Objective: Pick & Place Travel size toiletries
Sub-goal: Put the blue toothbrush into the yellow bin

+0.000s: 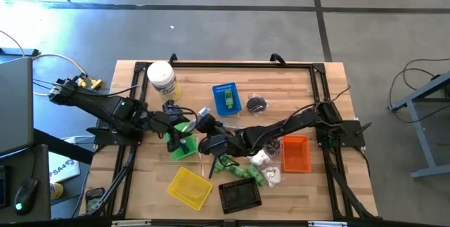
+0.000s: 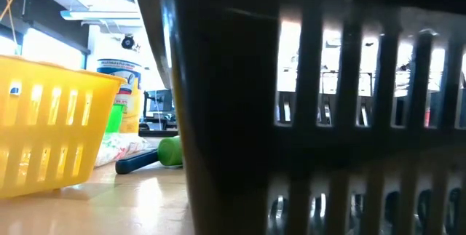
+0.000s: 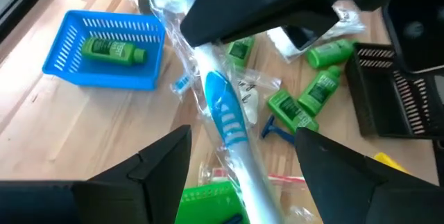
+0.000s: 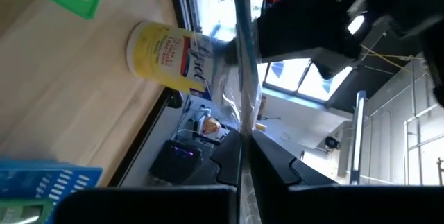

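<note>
Above the wooden table [image 1: 302, 86], the right tool [image 1: 205, 125] is clamped on a blue-and-white toothbrush in clear plastic wrap [image 3: 225, 123], raised between the left tool's [image 1: 181, 123] 2 spread, empty fingers [image 3: 156, 165].

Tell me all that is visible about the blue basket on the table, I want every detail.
The blue basket is a small rectangular tray of slotted plastic, as it looks, with low mesh walls and an open top. It stands flat on the wooden table, at the far middle part, between the big white jar and a small round black item. One bright green bottle lies on its side inside it. No pincer touches it.
</note>
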Motion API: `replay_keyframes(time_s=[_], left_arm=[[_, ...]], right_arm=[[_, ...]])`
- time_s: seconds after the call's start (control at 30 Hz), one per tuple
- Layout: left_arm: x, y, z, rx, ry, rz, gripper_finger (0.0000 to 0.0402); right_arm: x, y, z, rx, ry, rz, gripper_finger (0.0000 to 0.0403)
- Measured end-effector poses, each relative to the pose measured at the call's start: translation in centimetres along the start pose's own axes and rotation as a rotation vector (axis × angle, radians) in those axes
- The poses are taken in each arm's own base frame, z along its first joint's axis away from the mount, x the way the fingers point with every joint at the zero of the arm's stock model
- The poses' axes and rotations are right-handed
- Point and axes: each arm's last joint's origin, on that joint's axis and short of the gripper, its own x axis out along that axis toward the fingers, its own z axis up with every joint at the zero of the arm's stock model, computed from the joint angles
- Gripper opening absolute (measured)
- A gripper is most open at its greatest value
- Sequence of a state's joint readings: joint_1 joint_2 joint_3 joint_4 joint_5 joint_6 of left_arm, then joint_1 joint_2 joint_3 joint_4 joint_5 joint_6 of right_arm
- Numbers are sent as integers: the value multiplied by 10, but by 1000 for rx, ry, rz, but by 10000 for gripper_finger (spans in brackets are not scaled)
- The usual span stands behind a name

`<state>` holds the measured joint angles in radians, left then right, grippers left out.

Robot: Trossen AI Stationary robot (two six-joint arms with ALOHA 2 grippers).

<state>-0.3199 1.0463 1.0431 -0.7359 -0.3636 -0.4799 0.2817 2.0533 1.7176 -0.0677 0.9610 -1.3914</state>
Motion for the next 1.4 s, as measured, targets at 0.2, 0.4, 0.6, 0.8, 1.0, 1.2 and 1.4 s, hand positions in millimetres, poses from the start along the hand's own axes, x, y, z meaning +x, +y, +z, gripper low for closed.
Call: replay_keyframes(time_s=[0.2, 0.4, 0.6, 0.8, 1.0, 1.2, 1.4], left_arm=[[3, 0, 0, 7, -15, 61, 251], [3, 2, -2, 9, 3, 83, 174], [3, 3, -3, 31, 7, 95, 30], [3, 3, -3, 49, 6, 89, 43], [3, 4, -2, 53, -19, 131, 25], [3, 5, -2, 85, -32, 179, 27], [-1, 11, -11, 163, 61, 216, 26]], right_arm=[[-2, -2, 3, 18, -30, -12, 11], [-2, -2, 2, 17, -31, -11, 11], [-2, -2, 3, 25, -35, -9, 11], [-7, -1, 7, 80, -87, 1, 49], [-19, -9, 7, 222, -143, 4, 161], [-38, -39, -27, 423, -97, 42, 221], [-75, -68, -92, 827, -201, 355, 188]])
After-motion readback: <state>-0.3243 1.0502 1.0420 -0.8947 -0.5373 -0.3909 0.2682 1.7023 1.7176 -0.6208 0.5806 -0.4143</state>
